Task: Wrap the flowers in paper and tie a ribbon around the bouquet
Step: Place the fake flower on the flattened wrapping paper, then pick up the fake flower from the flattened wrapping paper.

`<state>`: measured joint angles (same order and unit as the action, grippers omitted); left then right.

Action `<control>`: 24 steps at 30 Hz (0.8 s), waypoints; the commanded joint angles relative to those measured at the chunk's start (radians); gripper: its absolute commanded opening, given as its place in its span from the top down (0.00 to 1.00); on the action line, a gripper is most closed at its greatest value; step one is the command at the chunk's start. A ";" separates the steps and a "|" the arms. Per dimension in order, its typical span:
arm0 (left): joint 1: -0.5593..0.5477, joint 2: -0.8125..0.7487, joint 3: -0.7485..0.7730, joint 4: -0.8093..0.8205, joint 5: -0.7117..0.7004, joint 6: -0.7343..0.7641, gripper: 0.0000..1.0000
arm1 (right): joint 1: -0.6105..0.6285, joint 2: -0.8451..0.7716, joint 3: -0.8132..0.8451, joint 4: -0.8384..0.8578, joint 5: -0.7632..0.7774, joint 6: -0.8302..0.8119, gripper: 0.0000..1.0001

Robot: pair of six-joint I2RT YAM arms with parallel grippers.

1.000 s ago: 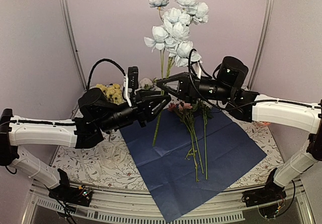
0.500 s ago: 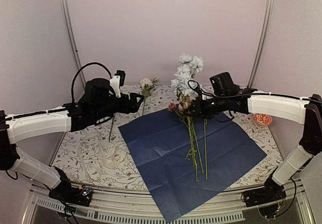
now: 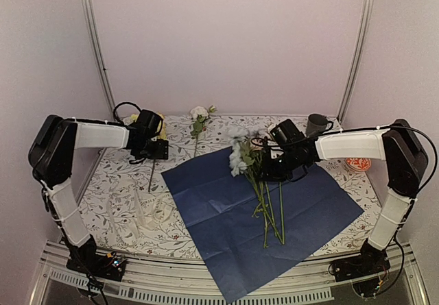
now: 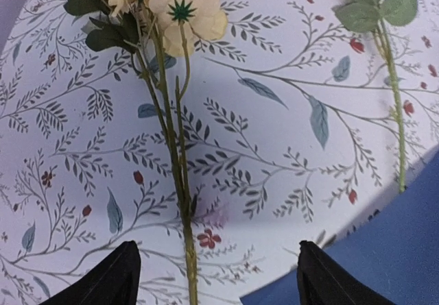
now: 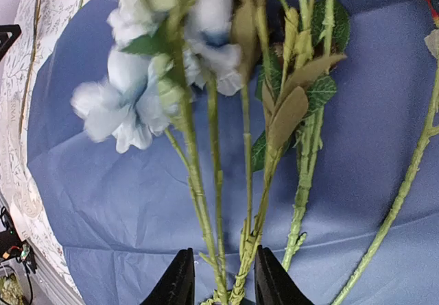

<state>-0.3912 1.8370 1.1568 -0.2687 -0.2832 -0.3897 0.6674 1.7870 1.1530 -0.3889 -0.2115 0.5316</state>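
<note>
Left gripper (image 4: pixel 217 271) gapes wide and empty over the yellow flower (image 4: pixel 180 181), its stem running straight ahead between the fingers (image 4: pixel 110 281).

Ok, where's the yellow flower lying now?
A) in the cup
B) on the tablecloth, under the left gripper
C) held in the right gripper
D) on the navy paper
B: the yellow flower lies on the tablecloth, its stem running under the open left gripper, off the paper.
</note>
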 commanded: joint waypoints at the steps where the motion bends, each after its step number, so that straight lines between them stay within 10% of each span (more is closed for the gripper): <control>1: 0.049 0.186 0.150 -0.096 -0.047 0.056 0.21 | 0.002 -0.022 0.020 -0.002 0.098 -0.003 0.67; 6: 0.095 0.360 0.297 -0.179 -0.059 0.090 0.23 | 0.005 -0.078 0.014 0.000 0.099 -0.001 0.66; 10: 0.122 0.408 0.343 -0.210 -0.016 0.101 0.51 | 0.006 -0.111 0.007 -0.005 0.079 -0.008 0.65; 14: 0.139 0.407 0.335 -0.209 0.099 0.105 1.00 | 0.008 -0.148 -0.008 -0.002 0.068 -0.007 0.65; 24: 0.157 0.002 0.069 0.063 0.056 0.015 1.00 | 0.008 -0.258 -0.021 0.010 0.018 -0.017 0.64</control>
<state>-0.2474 2.0487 1.3144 -0.3069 -0.2237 -0.3264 0.6689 1.5948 1.1481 -0.3946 -0.1539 0.5297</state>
